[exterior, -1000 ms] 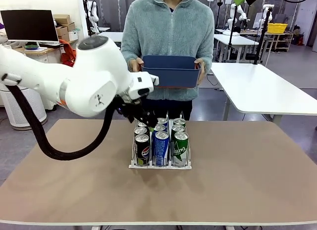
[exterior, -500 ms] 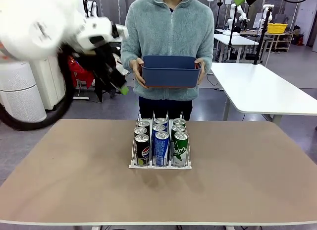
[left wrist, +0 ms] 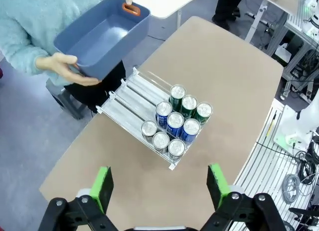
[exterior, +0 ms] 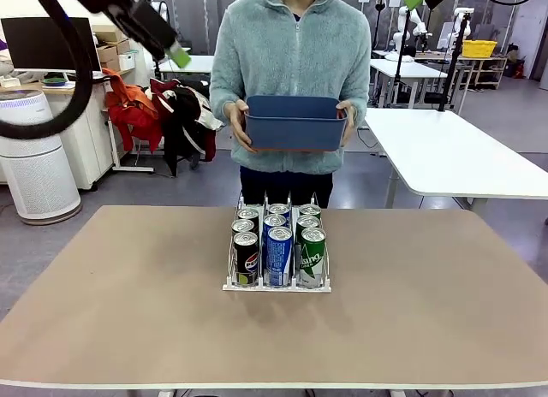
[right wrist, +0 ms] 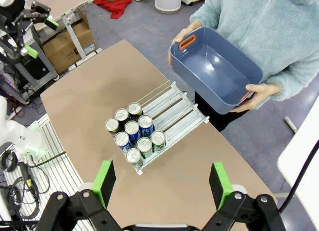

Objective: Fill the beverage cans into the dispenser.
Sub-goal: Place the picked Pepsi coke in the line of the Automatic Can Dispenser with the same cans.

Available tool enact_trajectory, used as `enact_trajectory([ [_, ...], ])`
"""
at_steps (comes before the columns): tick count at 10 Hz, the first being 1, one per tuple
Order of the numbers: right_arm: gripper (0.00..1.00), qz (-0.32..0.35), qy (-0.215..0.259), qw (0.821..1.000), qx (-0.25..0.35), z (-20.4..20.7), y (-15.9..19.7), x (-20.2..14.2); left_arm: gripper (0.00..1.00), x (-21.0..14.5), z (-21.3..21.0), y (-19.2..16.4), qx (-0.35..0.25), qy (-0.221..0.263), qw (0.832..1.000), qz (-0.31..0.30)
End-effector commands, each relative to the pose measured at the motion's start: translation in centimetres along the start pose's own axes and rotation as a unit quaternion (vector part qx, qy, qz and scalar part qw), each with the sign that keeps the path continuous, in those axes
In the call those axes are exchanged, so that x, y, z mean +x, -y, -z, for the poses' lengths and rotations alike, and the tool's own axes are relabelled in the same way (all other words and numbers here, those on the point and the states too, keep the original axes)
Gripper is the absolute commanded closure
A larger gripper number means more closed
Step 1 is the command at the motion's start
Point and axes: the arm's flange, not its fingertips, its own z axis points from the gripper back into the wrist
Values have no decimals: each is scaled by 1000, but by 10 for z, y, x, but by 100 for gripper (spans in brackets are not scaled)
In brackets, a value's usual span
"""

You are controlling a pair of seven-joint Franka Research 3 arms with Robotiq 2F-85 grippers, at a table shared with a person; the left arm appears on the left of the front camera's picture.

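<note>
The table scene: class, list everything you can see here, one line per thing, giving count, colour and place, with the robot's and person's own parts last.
beverage cans: nine; three black, three blue, three green, silver tops; upright at the dispenser's near end, three per lane.
dispenser: one, white base, clear dividers; mid-table, far part of lanes bare.
bin: one, blue, orange handle insets, empty; held beyond the table's far edge.
table: one, brown top.
person's hands: two, gripping the bin's ends.
left gripper: fingers open, green pads, high above the table.
right gripper: fingers open, green pads, high above the table.
</note>
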Motion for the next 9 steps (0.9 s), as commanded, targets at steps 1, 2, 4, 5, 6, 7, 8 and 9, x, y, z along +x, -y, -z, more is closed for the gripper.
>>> enact_trajectory([
  [1, 0, 0, 0, 1000, 0, 0, -1, 0, 0, 15, -16, -14, -5, -9, 1000, -5],
  [2, 0, 0, 0, 1000, 0, 0, -1, 0, 0, 18, -24, -11, 3, -16, 1000, -5],
  [4, 0, 0, 0, 1000, 0, 0, -1, 0, 0, 16, -26, -2, 13, -44, 999, 2],
  [5, 0, 0, 0, 1000, 0, 0, -1, 0, 0, 18, -29, -8, 7, -10, 1000, -1],
  [6, 0, 0, 0, 1000, 0, 0, -1, 0, 0, 18, -29, -8, 7, -10, 1000, -1],
  [7, 0, 0, 0, 1000, 0, 0, -1, 0, 0, 18, -29, -8, 7, -10, 1000, -1],
  [8, 0, 0, 0, 1000, 0, 0, -1, 0, 0, 18, -29, -8, 7, -10, 1000, -1],
  [9, 0, 0, 0, 1000, 0, 0, -1, 0, 0, 18, -29, -8, 7, -10, 1000, -1],
])
